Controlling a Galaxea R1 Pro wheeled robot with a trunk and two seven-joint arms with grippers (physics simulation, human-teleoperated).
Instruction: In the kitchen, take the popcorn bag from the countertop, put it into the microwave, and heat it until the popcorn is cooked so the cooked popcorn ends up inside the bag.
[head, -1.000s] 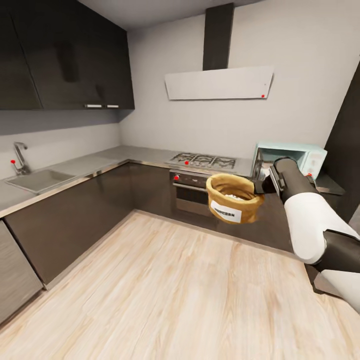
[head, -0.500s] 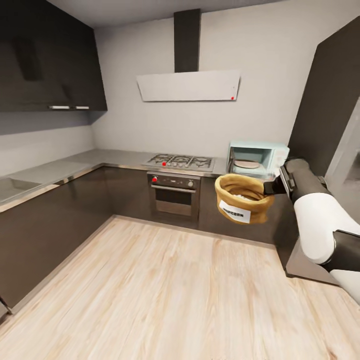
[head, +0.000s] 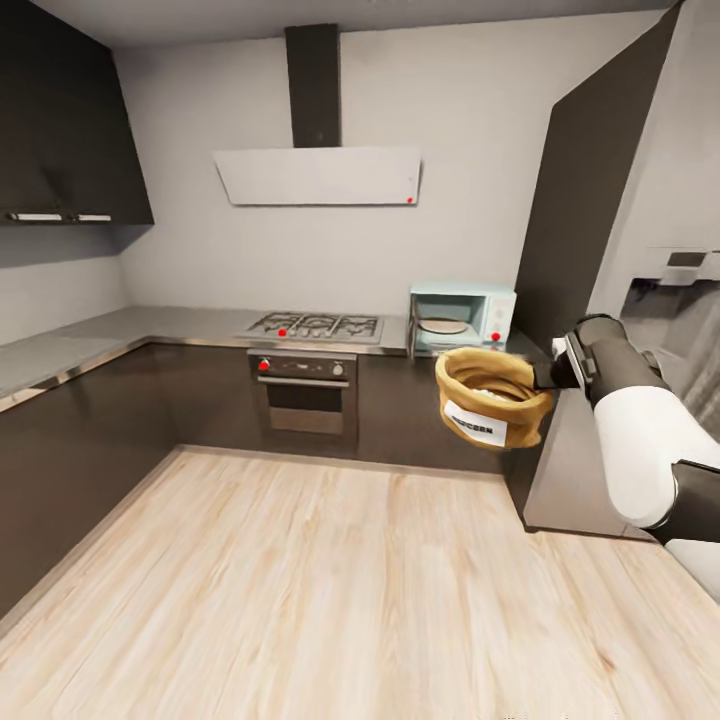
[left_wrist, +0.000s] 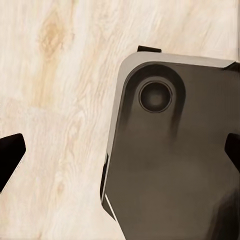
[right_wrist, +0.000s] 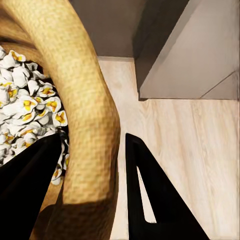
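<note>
Head view: my right gripper (head: 545, 376) pinches the rolled rim of the squat tan cloth popcorn bag (head: 490, 397), held in the air before the pale mint-blue microwave (head: 462, 318) at the grey countertop's (head: 150, 325) right end. I judge the bag light, soft and crushable; the rim is the best hold. Since a second ago, my camera swung right. My left gripper (left_wrist: 120, 155) is spread.

Grey walls (head: 480, 110), light wood floor (head: 300, 590), dark cabinets (head: 90, 450), hob (head: 315, 326) over oven (head: 303, 392), white hood (head: 320, 176), tall dark panel (head: 580, 200) right.
</note>
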